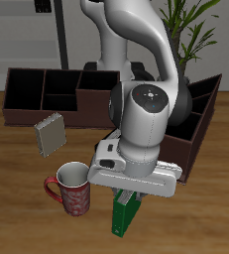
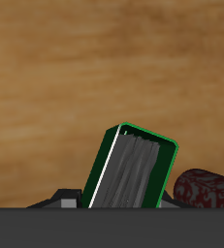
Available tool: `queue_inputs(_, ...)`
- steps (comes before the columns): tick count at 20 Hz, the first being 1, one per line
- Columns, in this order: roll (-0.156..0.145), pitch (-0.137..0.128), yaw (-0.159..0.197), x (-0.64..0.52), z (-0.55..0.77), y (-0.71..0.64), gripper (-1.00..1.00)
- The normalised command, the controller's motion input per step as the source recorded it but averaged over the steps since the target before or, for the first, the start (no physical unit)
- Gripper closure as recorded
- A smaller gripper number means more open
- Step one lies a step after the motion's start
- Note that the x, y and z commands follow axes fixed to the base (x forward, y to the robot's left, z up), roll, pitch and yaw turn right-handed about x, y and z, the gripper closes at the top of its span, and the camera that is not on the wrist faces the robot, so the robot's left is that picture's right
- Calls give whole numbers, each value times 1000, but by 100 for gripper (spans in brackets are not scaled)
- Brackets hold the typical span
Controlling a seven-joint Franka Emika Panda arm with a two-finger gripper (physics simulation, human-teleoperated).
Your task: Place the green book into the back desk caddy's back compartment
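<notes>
The green book (image 1: 123, 215) stands nearly upright on the wooden table near the front edge, beside a red mug. My gripper (image 1: 129, 195) hangs directly over its top edge, and the hand hides the fingers. In the wrist view the green book (image 2: 133, 170) fills the near field, tilted, with its dark cover and white page edge showing. The fingertips show there on both sides of the book, closed on it. The back desk caddy (image 1: 27, 99) is a long, dark brown box far back on the table. Its back compartment (image 1: 61, 78) is the farther small cell in the middle.
The red patterned mug (image 1: 71, 189) (image 2: 207, 190) stands close beside the book. A grey striped book (image 1: 50, 135) stands between the mug and the back caddy. A second brown caddy (image 1: 201, 114) with sloped walls sits behind my arm. A plant (image 1: 200, 30) is at the back.
</notes>
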Motion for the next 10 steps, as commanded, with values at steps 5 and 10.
queue_inputs(5,10,-84,64,-299,798,-261,100)
queue_inputs(10,-12,-20,81,-367,814,-468,100)
